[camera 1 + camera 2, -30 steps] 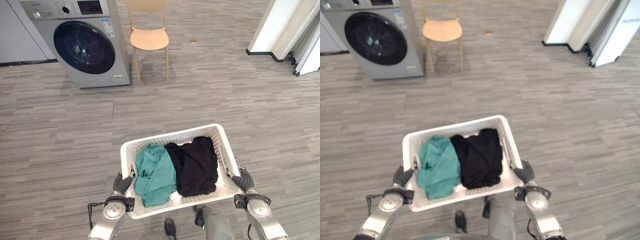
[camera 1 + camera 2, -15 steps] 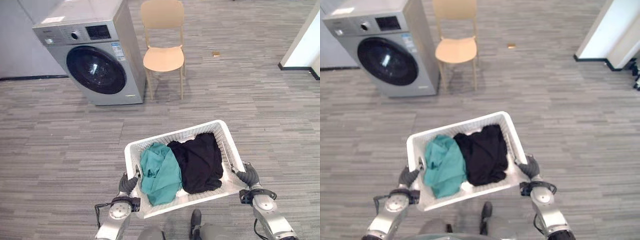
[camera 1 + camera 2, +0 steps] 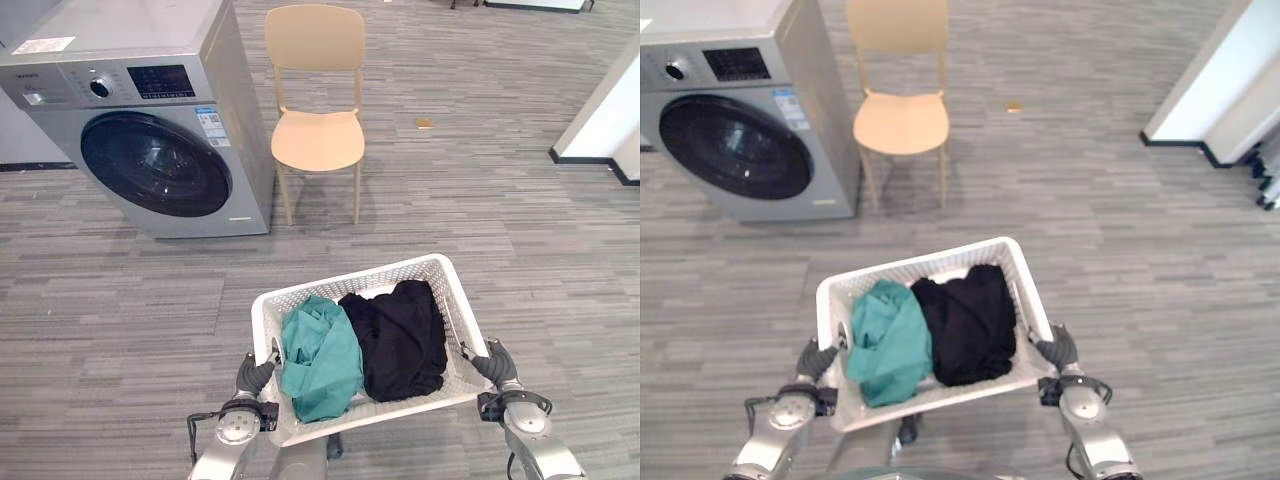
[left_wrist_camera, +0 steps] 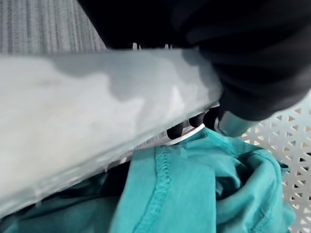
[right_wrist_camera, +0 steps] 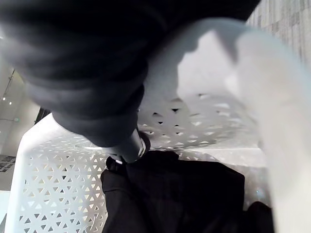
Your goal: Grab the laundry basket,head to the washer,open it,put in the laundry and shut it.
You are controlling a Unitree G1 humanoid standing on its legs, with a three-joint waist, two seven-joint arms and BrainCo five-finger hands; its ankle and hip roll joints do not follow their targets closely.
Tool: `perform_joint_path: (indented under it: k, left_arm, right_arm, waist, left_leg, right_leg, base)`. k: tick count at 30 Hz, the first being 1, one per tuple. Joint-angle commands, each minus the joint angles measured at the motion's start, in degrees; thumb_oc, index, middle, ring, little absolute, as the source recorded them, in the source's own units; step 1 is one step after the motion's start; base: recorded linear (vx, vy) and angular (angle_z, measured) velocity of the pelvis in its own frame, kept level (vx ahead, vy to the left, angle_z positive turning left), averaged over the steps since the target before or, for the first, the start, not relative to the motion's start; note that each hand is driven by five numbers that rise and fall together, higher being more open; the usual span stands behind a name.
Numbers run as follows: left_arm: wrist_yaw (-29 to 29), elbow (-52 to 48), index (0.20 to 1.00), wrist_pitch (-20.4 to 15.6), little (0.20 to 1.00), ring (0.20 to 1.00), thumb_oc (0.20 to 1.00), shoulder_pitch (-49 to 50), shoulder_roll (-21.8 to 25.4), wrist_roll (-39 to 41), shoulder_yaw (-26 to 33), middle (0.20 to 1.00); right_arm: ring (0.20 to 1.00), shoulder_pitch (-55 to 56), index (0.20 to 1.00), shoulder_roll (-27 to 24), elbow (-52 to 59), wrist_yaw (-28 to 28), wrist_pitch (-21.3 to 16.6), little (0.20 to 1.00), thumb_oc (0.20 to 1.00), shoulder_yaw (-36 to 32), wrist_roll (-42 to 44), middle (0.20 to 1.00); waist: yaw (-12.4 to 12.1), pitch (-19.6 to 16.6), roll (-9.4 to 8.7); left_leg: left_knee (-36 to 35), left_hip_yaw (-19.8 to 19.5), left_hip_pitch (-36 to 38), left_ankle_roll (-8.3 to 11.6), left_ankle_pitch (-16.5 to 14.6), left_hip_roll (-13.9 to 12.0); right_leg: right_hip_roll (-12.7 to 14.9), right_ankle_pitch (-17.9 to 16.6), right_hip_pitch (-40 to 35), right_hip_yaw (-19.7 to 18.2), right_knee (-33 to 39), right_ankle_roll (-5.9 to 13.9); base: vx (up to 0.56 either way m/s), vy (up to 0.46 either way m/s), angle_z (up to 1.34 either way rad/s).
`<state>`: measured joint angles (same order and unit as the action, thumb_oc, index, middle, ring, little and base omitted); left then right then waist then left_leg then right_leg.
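White perforated plastic laundry basket (image 3: 440, 268) with teal garment (image 3: 320, 358) and black garment (image 3: 400, 335) carried off floor, left hand (image 3: 252, 377) and right hand (image 3: 497, 365) clenched on side rims; grey front-loading washer (image 3: 150, 130) nearer than before, door closed; beige chair (image 3: 315, 120) beside it.

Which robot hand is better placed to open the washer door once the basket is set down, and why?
Probably the left robot hand: the washer, door shut, stands ahead to the robot's left. For now both it and the right robot hand grip the laundry basket.
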<state>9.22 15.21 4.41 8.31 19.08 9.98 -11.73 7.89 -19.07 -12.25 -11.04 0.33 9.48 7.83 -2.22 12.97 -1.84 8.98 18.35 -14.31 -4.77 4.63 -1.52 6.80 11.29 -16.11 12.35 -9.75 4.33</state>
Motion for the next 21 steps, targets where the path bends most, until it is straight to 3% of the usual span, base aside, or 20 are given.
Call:
perform_joint_path:
  k: [1, 4, 6, 7, 8, 9, 13, 15, 18, 19, 20, 21]
  left_arm:
    - [-4.7, -7.8, 0.200, -5.7, 0.200, 0.200, 0.200, -3.4, 2.8, 2.0, -1.3, 0.200]
    - [-4.4, -8.0, 0.200, -5.6, 0.200, 0.200, 0.200, -3.9, 2.9, 2.5, -1.3, 0.200]
    - [-4.4, -8.8, 0.200, -5.8, 0.200, 0.200, 0.200, -3.6, 3.2, 2.8, -1.1, 0.200]
    - [-4.5, -8.9, 0.200, -5.8, 0.200, 0.200, 0.200, -3.5, 3.2, 2.8, -1.1, 0.200]
    - [-4.5, -9.0, 0.200, -5.8, 0.200, 0.200, 0.200, -3.5, 3.1, 2.8, -1.1, 0.200]
    - [-4.8, -8.8, 0.200, -5.8, 0.200, 0.200, 0.200, -3.2, 2.9, 2.7, -1.1, 0.200]
    - [-5.1, -8.3, 0.200, -6.3, 0.200, 0.200, 0.200, -2.9, 2.4, 1.9, -0.4, 0.200]
    - [-5.0, -7.6, 0.200, -6.7, 0.200, 0.200, 0.200, -2.6, 1.9, 1.4, 0.0, 0.200]
    - [-5.2, -7.2, 0.200, -6.7, 0.200, 0.200, 0.200, -2.3, 1.5, 1.2, -0.1, 0.200]
    - [-5.2, -7.2, 0.200, -6.9, 0.200, 0.200, 0.200, -2.2, 1.4, 1.4, -0.3, 0.200]
    - [-5.0, -6.9, 0.200, -6.8, 0.200, 0.200, 0.200, -2.7, 1.0, 1.6, -1.0, 0.200]
    - [-5.2, -7.1, 0.200, -6.7, 0.200, 0.200, 0.200, -2.7, 1.0, 1.5, -1.1, 0.200]
  right_arm:
    - [0.200, -2.5, 0.200, 2.2, 5.2, 8.1, -5.8, 0.200, 0.200, 0.5, 8.7, 0.200]
    - [0.200, -2.8, 0.200, 2.5, 5.1, 8.7, -5.7, 0.200, 0.200, 1.1, 9.3, 0.200]
    - [0.200, -3.2, 0.200, 2.4, 5.3, 8.6, -5.5, 0.200, 0.200, 1.1, 9.7, 0.200]
    - [0.200, -3.2, 0.200, 2.4, 5.4, 8.5, -5.5, 0.200, 0.200, 1.0, 9.9, 0.200]
    - [0.200, -3.2, 0.200, 2.4, 5.4, 8.5, -5.5, 0.200, 0.200, 1.0, 9.9, 0.200]
    - [0.200, -2.8, 0.200, 2.4, 5.6, 8.4, -5.5, 0.200, 0.200, 0.6, 10.3, 0.200]
    - [0.200, -2.2, 0.200, 2.6, 6.0, 8.4, -5.5, 0.200, 0.200, -0.1, 10.6, 0.200]
    - [0.200, -1.7, 0.200, 2.7, 5.9, 8.7, -5.7, 0.200, 0.200, 0.0, 10.0, 0.200]
    - [0.200, -0.5, 0.200, 2.5, 6.4, 9.3, -5.6, 0.200, 0.200, -0.4, 10.0, 0.200]
    - [0.200, -0.3, 0.200, 2.4, 6.5, 9.3, -5.6, 0.200, 0.200, -0.3, 10.2, 0.200]
    - [0.200, -0.3, 0.200, 1.6, 6.0, 9.1, -5.7, 0.200, 0.200, -0.2, 9.5, 0.200]
    - [0.200, 0.0, 0.200, 1.1, 6.1, 9.0, -5.8, 0.200, 0.200, -0.4, 9.5, 0.200]
  waist:
    - [-1.1, -3.3, -1.67]
    - [-0.2, -2.8, -1.48]
    - [1.2, -1.9, -0.63]
    - [1.6, -1.8, -0.45]
    - [1.6, -1.6, -0.51]
    - [2.5, -0.9, -0.45]
    - [3.7, -0.2, -0.07]
    - [5.0, -0.3, -0.44]
    - [5.5, -1.4, -1.20]
    - [5.7, -1.8, -1.08]
    - [6.3, -2.8, -0.26]
    - [6.4, -3.4, 0.22]
  left_leg:
    - [0.8, -2.3, 3.6, 3.81, -4.8, -2.9]
    - [-0.1, -1.9, 7.4, 3.10, -6.8, -2.1]
    - [-1.5, -1.0, 12.7, 2.87, -9.9, -1.8]
    - [-1.7, -1.7, 14.7, 3.26, -12.0, -1.5]
    - [-1.7, -1.0, 14.1, 2.97, -10.8, -1.6]
    - [-1.5, -2.3, 17.1, 3.51, -14.2, -1.1]
    - [-1.1, -3.4, 20.6, 4.53, -16.9, -1.6]
    - [-2.4, -4.6, 24.3, 5.09, -18.0, -1.0]
    - [-2.3, -6.2, 26.6, 5.84, -19.5, -0.5]
    - [-1.9, -6.7, 27.3, 6.08, -19.7, -0.9]
    - [1.3, -7.3, 27.0, 8.36, -16.4, -3.9]
    - [4.8, -7.5, 26.3, 9.16, -13.8, -5.5]
  right_leg:
    - [1.4, -6.3, 10.4, -0.9, -11.1, 4.85]
    - [1.3, -7.4, 15.4, -0.9, -12.9, 4.35]
    - [2.5, -6.5, 20.1, 3.7, -8.7, 3.46]
    - [2.7, -5.8, 21.3, 4.2, -7.0, 3.94]
    - [2.7, -6.9, 21.5, 4.8, -6.4, 3.33]
    - [2.6, -7.6, 23.5, 5.5, -0.8, 4.36]
    - [2.9, -11.2, 26.7, 6.9, 7.5, 6.02]
    - [4.4, -14.6, 29.9, 5.8, 9.5, 6.69]
    - [4.2, -16.4, 28.5, 3.5, 9.0, 6.72]
    - [4.2, -17.0, 28.0, 3.3, 8.3, 6.59]
    - [3.1, -16.6, 27.1, 3.4, 6.6, 5.18]
    - [2.4, -15.9, 26.2, 4.0, 6.3, 4.25]
  base:
    - [0.41, 0.268, -0.12]
    - [0.28, 0.147, -0.05]
    - [0.49, 0.156, -0.17]
    - [0.26, 0.045, -0.22]
    - [0.47, 0.031, -0.02]
    - [0.41, -0.006, 0.25]
    - [0.37, -0.028, 0.17]
    - [0.48, -0.093, 0.17]
    - [0.43, -0.112, 0.59]
    - [0.68, -0.308, 0.59]
    - [0.63, -0.341, 0.60]
    - [0.60, -0.375, 1.08]
